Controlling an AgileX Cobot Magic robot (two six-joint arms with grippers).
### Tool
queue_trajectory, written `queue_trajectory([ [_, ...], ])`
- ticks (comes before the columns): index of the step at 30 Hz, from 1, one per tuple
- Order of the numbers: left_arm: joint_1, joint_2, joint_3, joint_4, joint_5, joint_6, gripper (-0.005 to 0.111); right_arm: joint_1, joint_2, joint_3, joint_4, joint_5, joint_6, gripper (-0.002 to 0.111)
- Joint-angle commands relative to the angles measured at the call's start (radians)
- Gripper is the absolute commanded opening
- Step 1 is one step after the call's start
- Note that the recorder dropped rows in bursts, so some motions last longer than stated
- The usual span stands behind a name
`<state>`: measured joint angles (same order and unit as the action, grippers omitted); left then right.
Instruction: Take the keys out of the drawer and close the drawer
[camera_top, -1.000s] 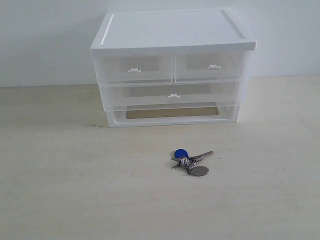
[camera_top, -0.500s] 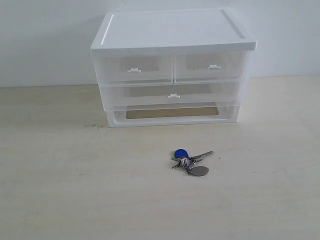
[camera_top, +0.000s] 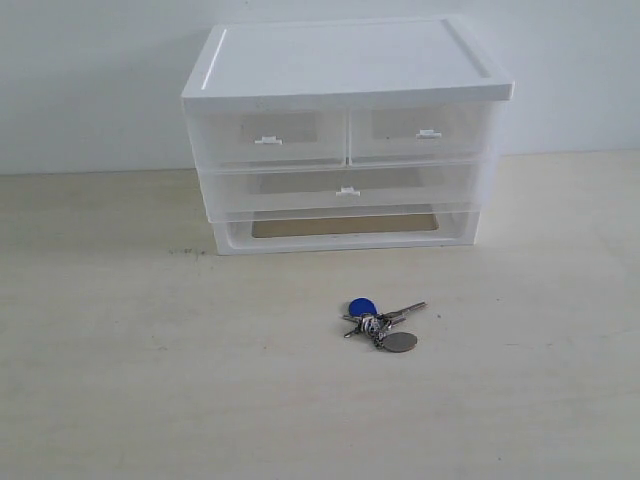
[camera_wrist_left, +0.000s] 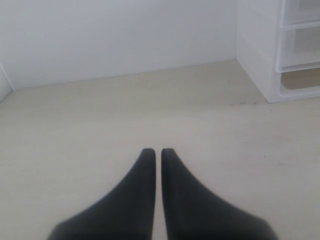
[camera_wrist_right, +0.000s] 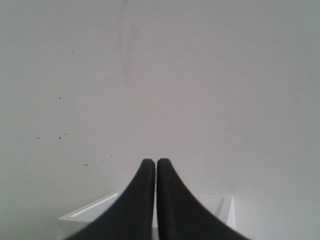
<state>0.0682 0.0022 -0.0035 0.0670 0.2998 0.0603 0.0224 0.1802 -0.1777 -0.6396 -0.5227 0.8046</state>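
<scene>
The keys (camera_top: 381, 323), silver on a ring with a round blue tag and a grey disc, lie on the table in front of the cabinet. The wide translucent drawer (camera_top: 345, 189) with its small centre tab sits pushed in, flush with the cabinet front. Neither arm appears in the exterior view. My left gripper (camera_wrist_left: 158, 151) is shut and empty, low over bare table, with the cabinet's corner (camera_wrist_left: 280, 55) off to one side. My right gripper (camera_wrist_right: 152, 161) is shut and empty, facing the white wall above the cabinet's top (camera_wrist_right: 220, 207).
The white cabinet (camera_top: 345, 60) stands against the back wall with two half-width drawers (camera_top: 268, 137) (camera_top: 425, 130) above the wide one and an open slot (camera_top: 345, 226) at its base. Pale table (camera_top: 150, 380) spreads in front.
</scene>
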Motion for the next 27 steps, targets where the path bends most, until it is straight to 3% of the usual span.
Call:
queue_trajectory([
  [1,0.003,-0.002,0.003,0.005,0.003,0.003,0.004,-0.003,-0.008,0.006,-0.002,0.002,0.003,0.0],
  [15,0.003,-0.002,0.003,0.005,0.005,0.003,0.004,-0.002,-0.008,0.006,0.021,0.016,-0.109,0.0],
  [27,0.003,-0.002,0.003,0.005,0.005,0.003,0.004,-0.002,-0.086,0.178,0.491,0.011,-0.509,0.0],
])
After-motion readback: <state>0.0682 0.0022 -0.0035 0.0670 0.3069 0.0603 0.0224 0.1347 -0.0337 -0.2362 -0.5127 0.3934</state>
